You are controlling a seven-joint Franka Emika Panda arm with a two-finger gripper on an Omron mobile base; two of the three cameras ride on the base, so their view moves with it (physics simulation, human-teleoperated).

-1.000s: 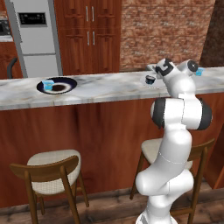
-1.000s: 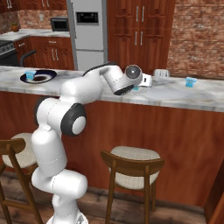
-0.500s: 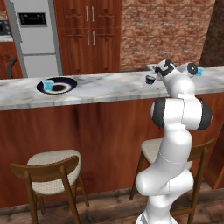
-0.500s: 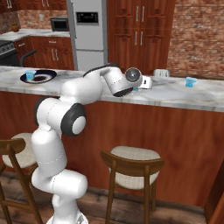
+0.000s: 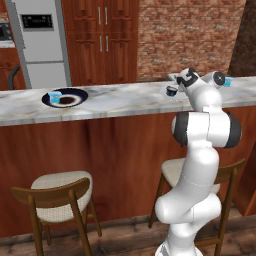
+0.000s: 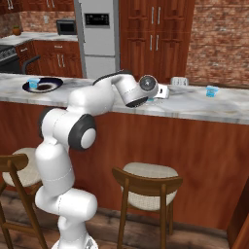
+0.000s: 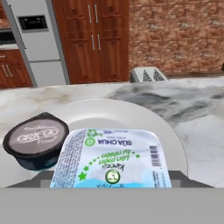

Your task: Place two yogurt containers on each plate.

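Indoors, marble counter [image 5: 125,102], brick wall [image 5: 190,35], wooden cabinets [image 5: 100,40], claw [image 7: 111,181] gripping yogurt container [image 7: 113,159].

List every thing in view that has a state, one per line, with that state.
Dark plate: on the counter, holds one yogurt cup.
Pale plate: holds a black round cup; the light-blue yogurt container is held in the gripper above it.
Far yogurt container: upright on the counter, off any plate.
Gripper: over the pale plate.
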